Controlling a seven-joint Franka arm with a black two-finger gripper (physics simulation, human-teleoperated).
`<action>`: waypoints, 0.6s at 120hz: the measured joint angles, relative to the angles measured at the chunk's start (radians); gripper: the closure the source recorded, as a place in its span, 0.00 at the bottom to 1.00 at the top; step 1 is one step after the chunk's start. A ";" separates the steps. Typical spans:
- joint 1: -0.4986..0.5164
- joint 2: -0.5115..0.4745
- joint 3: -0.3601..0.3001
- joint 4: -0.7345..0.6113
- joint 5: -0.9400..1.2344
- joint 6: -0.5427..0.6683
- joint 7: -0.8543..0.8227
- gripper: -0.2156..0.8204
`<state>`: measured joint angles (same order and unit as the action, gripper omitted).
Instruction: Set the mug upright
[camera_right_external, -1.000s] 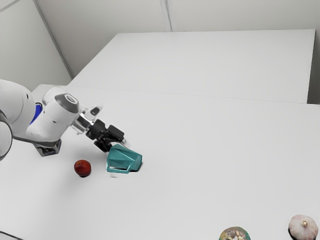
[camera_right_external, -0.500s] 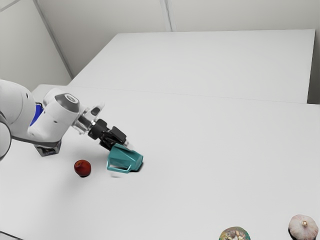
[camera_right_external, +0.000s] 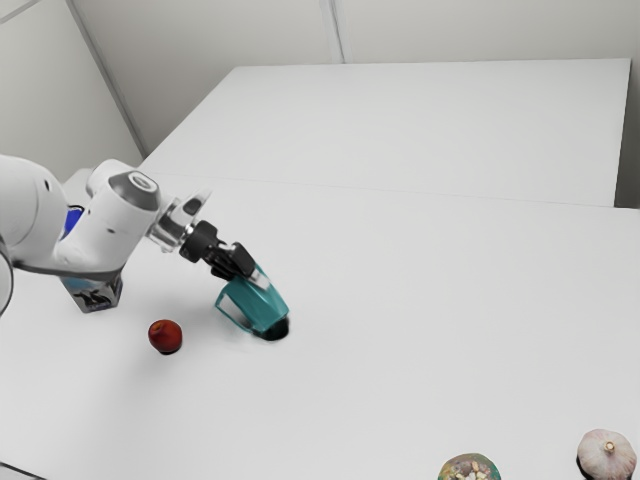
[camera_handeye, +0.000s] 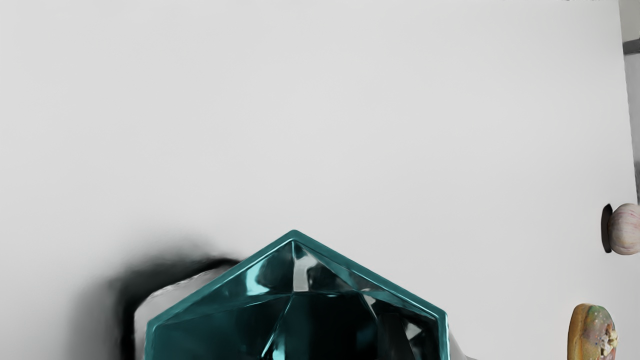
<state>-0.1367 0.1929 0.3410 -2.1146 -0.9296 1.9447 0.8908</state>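
Note:
The teal faceted mug (camera_right_external: 258, 303) leans at a slant in the exterior view, its mouth end raised toward the hand and its handle toward the exterior view's left. A dark shadow lies under its lower end; whether that end touches the table I cannot tell. At the raised end is my gripper (camera_right_external: 250, 274), shut on the mug's rim wall. In the wrist view the six-sided mouth of the mug (camera_handeye: 295, 300) faces the camera, with a dark shape inside it. The outer fingertip is hard to make out.
A red apple-like fruit (camera_right_external: 165, 336) sits beside the mug, toward the exterior view's left. A box (camera_right_external: 97, 293) stands below the arm. A garlic bulb (camera_right_external: 606, 455) and a colourful round item (camera_right_external: 469, 467) lie far off on the white table (camera_right_external: 400, 300).
My hand has risen and tilted the mug: its mouth end is lifted from lying on its side, and its handle has swung up. The fruit and other items have stayed put.

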 joint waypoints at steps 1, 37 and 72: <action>-0.001 -0.001 -0.001 0.003 0.001 0.000 0.000 0.92; -0.045 -0.016 -0.021 0.148 0.182 0.006 -0.034 0.95; -0.099 -0.032 -0.066 0.214 0.527 0.037 -0.112 0.96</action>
<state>-0.2353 0.1605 0.2750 -1.9002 -0.4028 1.9813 0.7791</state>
